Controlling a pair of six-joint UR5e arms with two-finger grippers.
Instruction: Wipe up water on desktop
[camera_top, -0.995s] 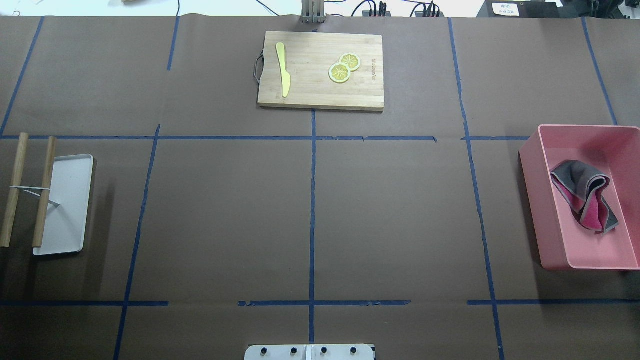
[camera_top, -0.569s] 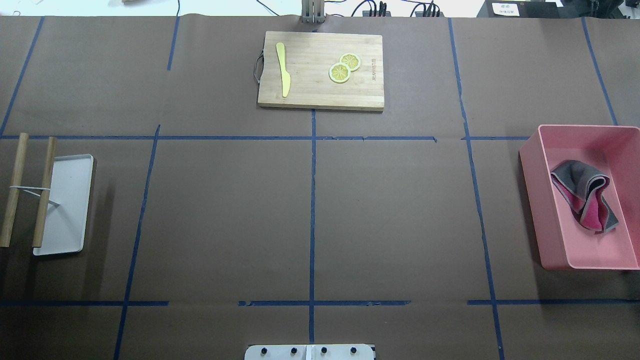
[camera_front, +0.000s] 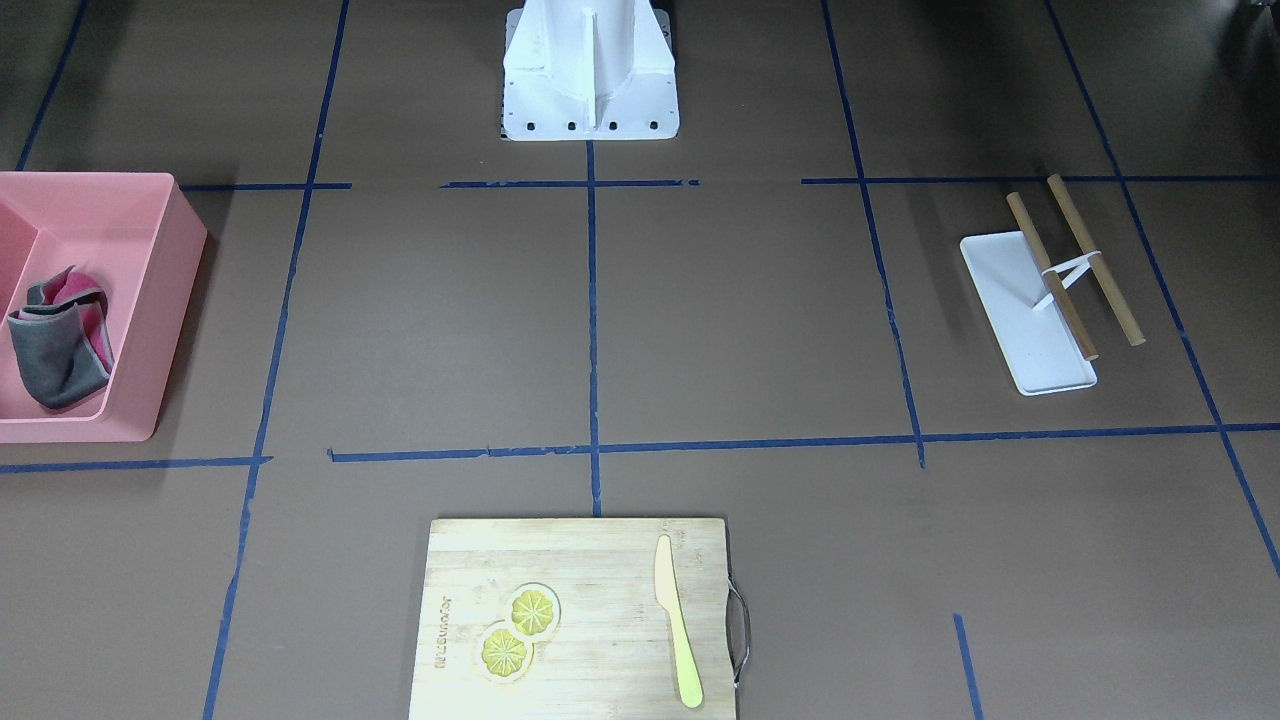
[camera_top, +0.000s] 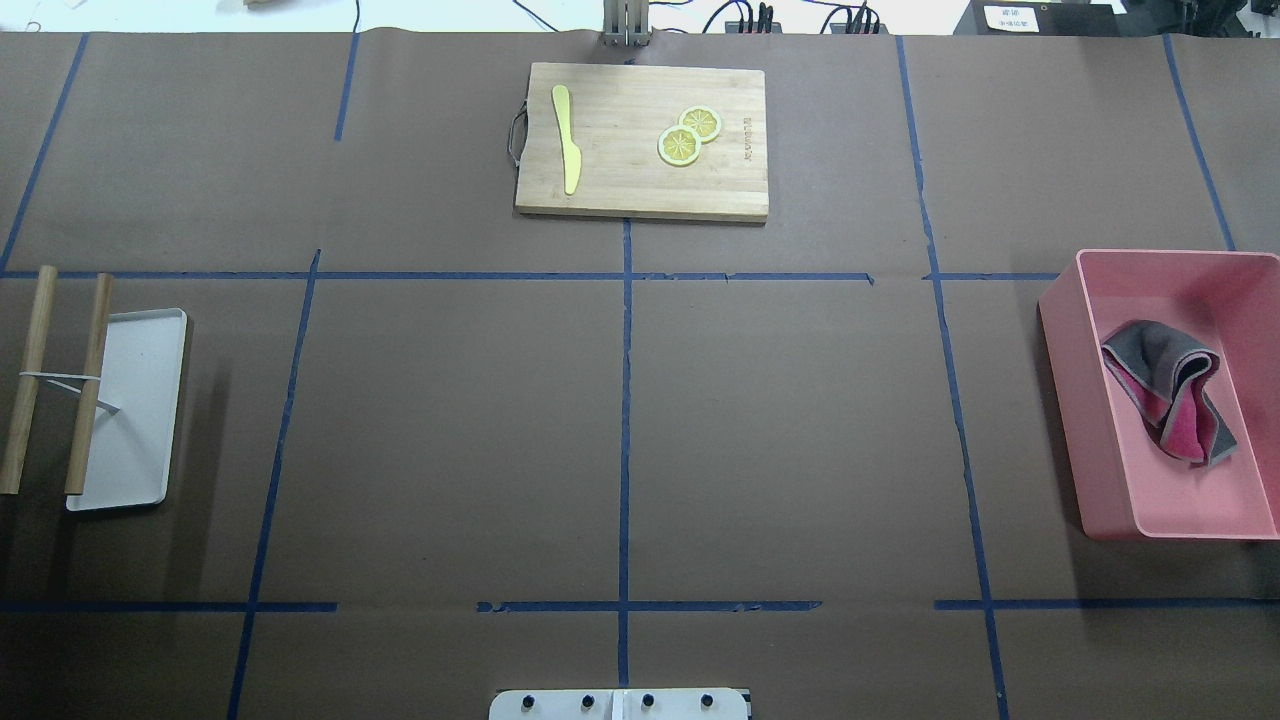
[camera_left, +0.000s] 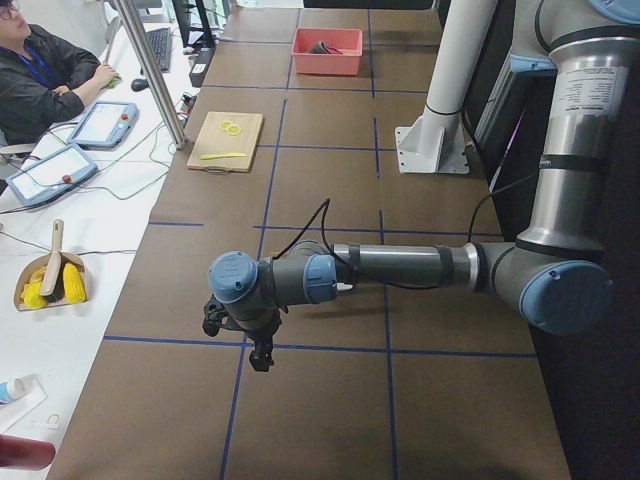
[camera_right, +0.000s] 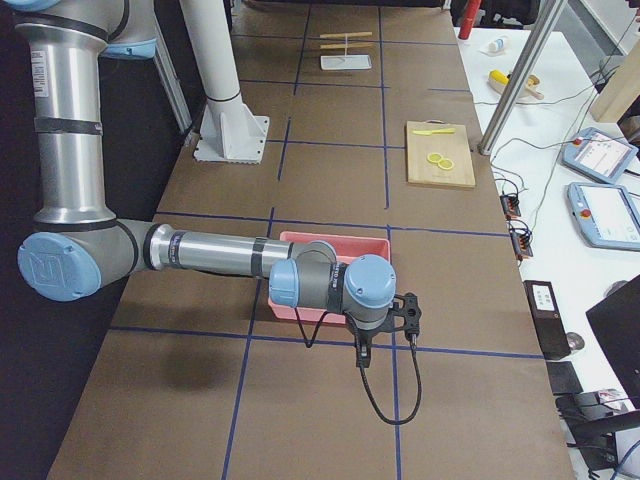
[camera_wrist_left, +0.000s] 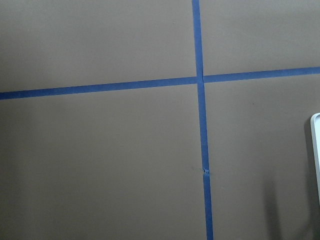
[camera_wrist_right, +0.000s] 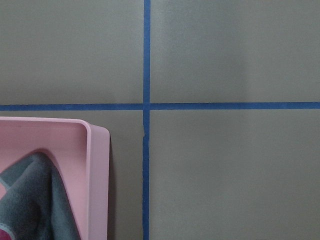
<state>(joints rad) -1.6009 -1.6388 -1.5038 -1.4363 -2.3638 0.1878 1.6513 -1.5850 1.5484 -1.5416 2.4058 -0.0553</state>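
Note:
The desktop (camera_top: 450, 440) is a wide brown surface crossed by blue tape lines; it also shows in the front view (camera_front: 740, 320). I see no water on it. A crumpled grey and pink cloth (camera_top: 1170, 390) lies in a pink bin (camera_top: 1060, 330) at the right edge. The right wrist view shows the cloth (camera_wrist_right: 35, 200) and the bin's corner (camera_wrist_right: 97, 165). My left gripper (camera_left: 260, 355) hangs over the table's left end. My right gripper (camera_right: 365, 355) hangs just beyond the pink bin (camera_right: 335, 240). Both show in side views only, and both are open.
A bamboo cutting board (camera_top: 640, 190) with a yellow knife (camera_top: 567, 135) and two lemon slices (camera_top: 688, 135) lies at the far middle. A white tray (camera_top: 135, 440) with a two-bar wooden rack (camera_top: 60, 380) stands at the left. An operator (camera_left: 40, 70) sits beside the table.

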